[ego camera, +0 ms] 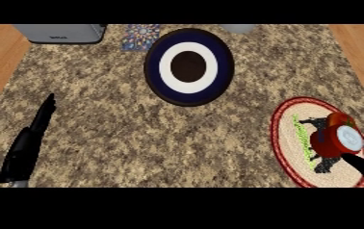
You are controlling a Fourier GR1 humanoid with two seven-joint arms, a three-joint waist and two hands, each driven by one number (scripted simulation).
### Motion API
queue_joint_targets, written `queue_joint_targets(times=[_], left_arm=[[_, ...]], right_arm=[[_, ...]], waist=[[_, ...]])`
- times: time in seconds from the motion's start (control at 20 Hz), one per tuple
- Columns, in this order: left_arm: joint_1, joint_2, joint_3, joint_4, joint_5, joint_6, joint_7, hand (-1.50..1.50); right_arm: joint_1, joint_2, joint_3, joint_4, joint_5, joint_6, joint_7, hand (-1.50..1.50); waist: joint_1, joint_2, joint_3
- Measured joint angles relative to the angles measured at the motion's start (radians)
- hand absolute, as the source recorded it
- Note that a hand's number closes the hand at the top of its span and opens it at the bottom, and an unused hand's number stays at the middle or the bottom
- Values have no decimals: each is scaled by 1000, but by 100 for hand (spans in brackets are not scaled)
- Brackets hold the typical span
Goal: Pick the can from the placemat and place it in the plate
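A red can with a pale lid stands on the round, red-rimmed placemat at the counter's right edge. A small black part of my right hand shows at the can's near side, right against it; the rest is out of view. The plate, dark blue with a white ring and a dark centre, lies at the middle back of the counter with nothing on it. My left hand rests at the lower left, fingers straight and pointing away, holding nothing.
A grey appliance stands at the back left, with a patterned tile beside it and a grey object at the back edge. The granite counter ends at wooden strips on both sides.
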Motion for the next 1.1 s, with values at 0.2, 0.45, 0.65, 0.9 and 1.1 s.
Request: queue_joint_targets(times=[0.2,0.45,0.65,0.9,1.1], left_arm=[[7,-7,4,-14,-17,0,10,0],[22,-30,25,-14,-37,-14,3,0],[47,-48,41,-42,-58,-29,9,0],[27,-70,81,-25,-79,-59,14,0],[28,-97,107,-9,-111,-78,-1,0]], right_arm=[[-51,-48,5,70,-47,100,45,-150],[-108,-49,3,159,-82,192,29,-150],[-148,-12,-5,252,-90,244,-36,-150],[-175,26,-18,304,-102,319,-84,-150],[-204,51,-38,348,-96,370,-100,-150]], waist=[[-2,-1,1],[-6,-2,2],[-7,-3,1],[-10,-3,2],[-10,-3,2]])
